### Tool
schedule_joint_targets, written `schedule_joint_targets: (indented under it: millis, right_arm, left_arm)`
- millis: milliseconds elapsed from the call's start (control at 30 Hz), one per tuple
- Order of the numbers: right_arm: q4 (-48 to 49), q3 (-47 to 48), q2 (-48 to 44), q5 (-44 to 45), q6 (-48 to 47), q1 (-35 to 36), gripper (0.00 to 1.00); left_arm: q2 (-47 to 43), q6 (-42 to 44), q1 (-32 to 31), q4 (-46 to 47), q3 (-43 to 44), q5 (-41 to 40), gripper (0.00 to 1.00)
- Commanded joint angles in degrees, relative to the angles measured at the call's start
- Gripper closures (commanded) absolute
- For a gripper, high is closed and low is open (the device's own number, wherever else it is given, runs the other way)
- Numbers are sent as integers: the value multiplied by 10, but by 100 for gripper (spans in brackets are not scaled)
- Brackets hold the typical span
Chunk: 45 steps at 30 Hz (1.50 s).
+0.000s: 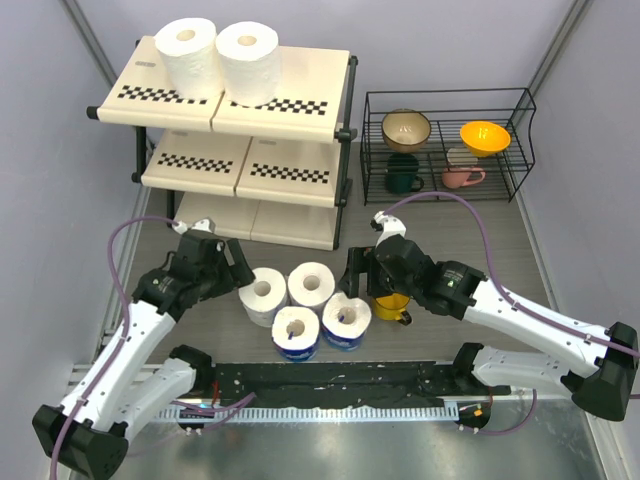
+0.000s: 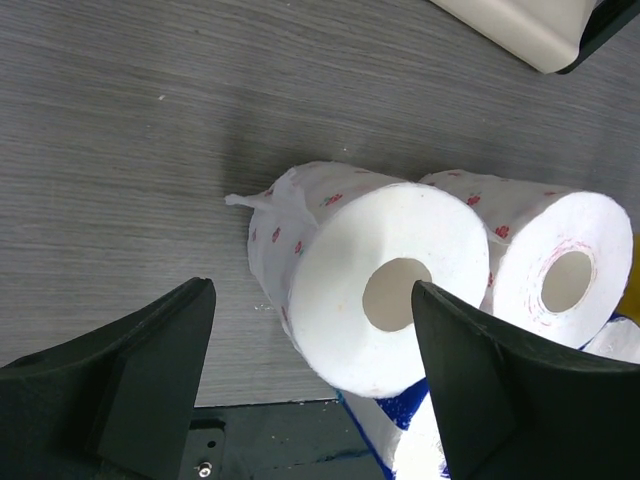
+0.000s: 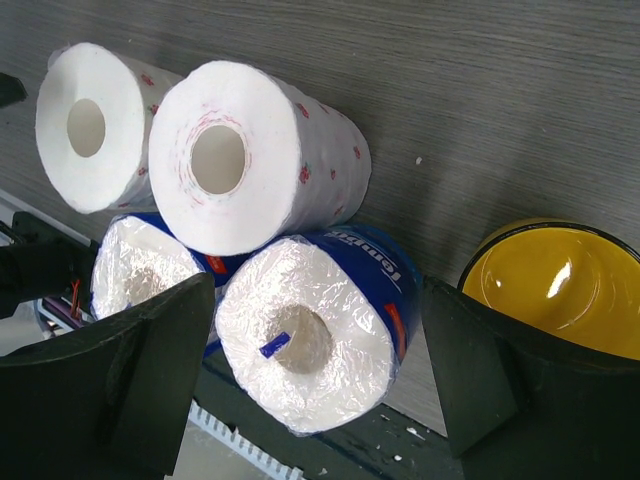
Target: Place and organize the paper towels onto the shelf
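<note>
Paper towels (image 1: 248, 58) sit in two places. Two bare white rolls stand upright side by side on the top tier of the shelf (image 1: 310, 78). Four more are bunched on the table (image 1: 480, 250) in front of it, touching one another: two bare at the back, two blue-wrapped rolls (image 1: 296, 333) nearer the arms.

The left gripper (image 2: 312, 320) is spread wide above the leftmost bare roll (image 2: 370, 290). There is a clear gap at one finger. The other finger hangs over the roll's end, by its core, and I cannot tell whether it touches. The right gripper (image 3: 315, 310) hangs spread above a blue-wrapped roll, pinching nothing, with a yellow mug (image 3: 560, 275) just beside one finger.

The tight packing looks like the main hazard. A finger wedging into a seam could shove the neighbour or catch two rolls at once. The soft paper may squash and slip in the lift. A loose tail (image 2: 240, 200) sticking out from the bare roll could snag. If the right arm drops lower, it may knock the mug.

The bare rolls are fat, with hollow cores and faint red specks. The wrapped ones shine under clear film with blue print.
</note>
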Motion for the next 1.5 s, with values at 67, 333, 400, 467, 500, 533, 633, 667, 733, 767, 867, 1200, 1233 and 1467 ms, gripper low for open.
schedule_joint_targets:
  millis: [67, 333, 400, 467, 500, 533, 633, 667, 733, 767, 867, 1200, 1233, 1467]
  right_arm:
    - [24, 3, -17, 16, 2, 3, 11]
    - [25, -2, -20, 20, 3, 3, 11]
    - [25, -2, -18, 20, 3, 3, 11]
    - [25, -2, -17, 20, 2, 3, 11]
    - [25, -2, -17, 19, 2, 3, 11]
    - [25, -2, -19, 20, 2, 3, 11]
    - [25, -4, -21, 22, 3, 2, 11]
    - [25, -5, -22, 21, 2, 3, 11]
    - [25, -7, -24, 22, 2, 3, 11]
    - [25, -8, -24, 22, 3, 3, 11]
    - [23, -10, -30, 22, 4, 3, 11]
    - [17, -19, -46, 29, 6, 3, 11]
    - [17, -20, -46, 28, 6, 3, 11]
    - [16, -17, -42, 27, 7, 3, 11]
  left_arm:
    - [13, -19, -15, 21, -15, -19, 16]
    - [25, -23, -38, 40, -34, -22, 17]
    - [30, -26, -43, 42, -38, -24, 17]
    - [32, -29, -48, 46, -43, -31, 17]
    - [34, -30, -48, 48, -45, -34, 17]
    - [36, -30, -50, 48, -48, -37, 17]
    - [43, -32, -53, 54, -55, -48, 19]
    - [44, -33, -55, 55, -57, -50, 19]
    - [50, -35, -58, 60, -61, -54, 21]
    - [53, -35, -60, 63, -62, -56, 21]
    - [62, -39, -64, 75, -66, -62, 24]
    - [78, -44, -82, 84, -58, -73, 33]
    - [77, -44, -83, 84, -58, -75, 33]
    - [63, -42, -85, 68, -50, -76, 31]
